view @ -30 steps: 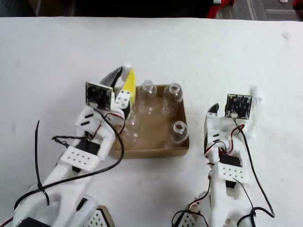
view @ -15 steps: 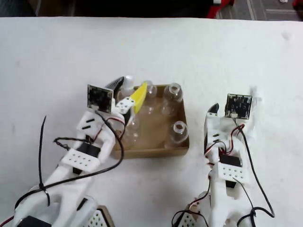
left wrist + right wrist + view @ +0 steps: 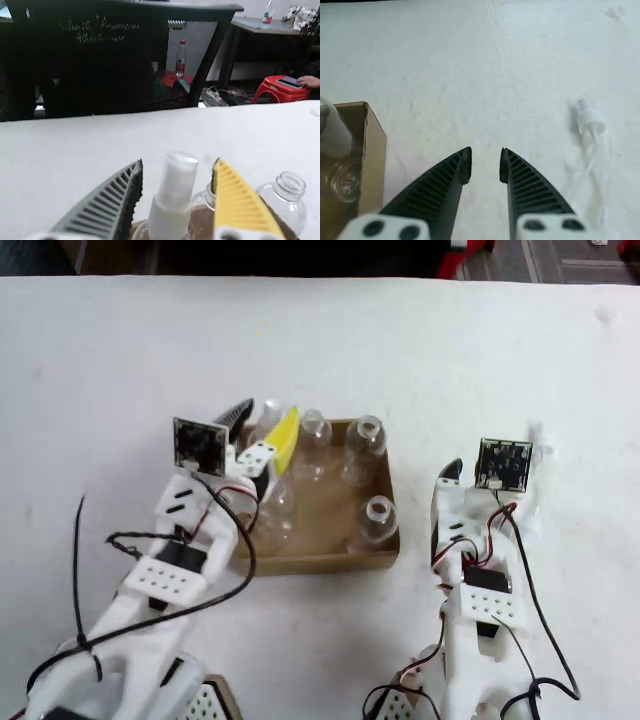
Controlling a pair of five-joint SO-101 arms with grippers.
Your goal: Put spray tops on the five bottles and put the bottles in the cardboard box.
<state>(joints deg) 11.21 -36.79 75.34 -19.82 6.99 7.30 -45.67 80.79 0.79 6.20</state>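
Apparently ungripped, spray-topped bottle [image 3: 172, 200] inside spread left gripper [image 3: 177, 167], loose spray top [image 3: 587, 116]

Office — mesh chair [image 3: 110, 55], desk [image 3: 265, 25]

my left arm [image 3: 190, 530] hides the left wall of the cardboard box [image 3: 388, 525] and part of a bottle [image 3: 280, 508] beside it. from my left wrist, everything below the spray top [image 3: 172, 195] is cut off at the edge — seated or not, i can't tell. the loose spray top [image 3: 589, 119] has a tube too faint to follow.

Bottles [image 3: 366, 436] line the cardboard box's [image 3: 330, 562] walls; its middle and surrounding table [image 3: 480, 350] lie open.
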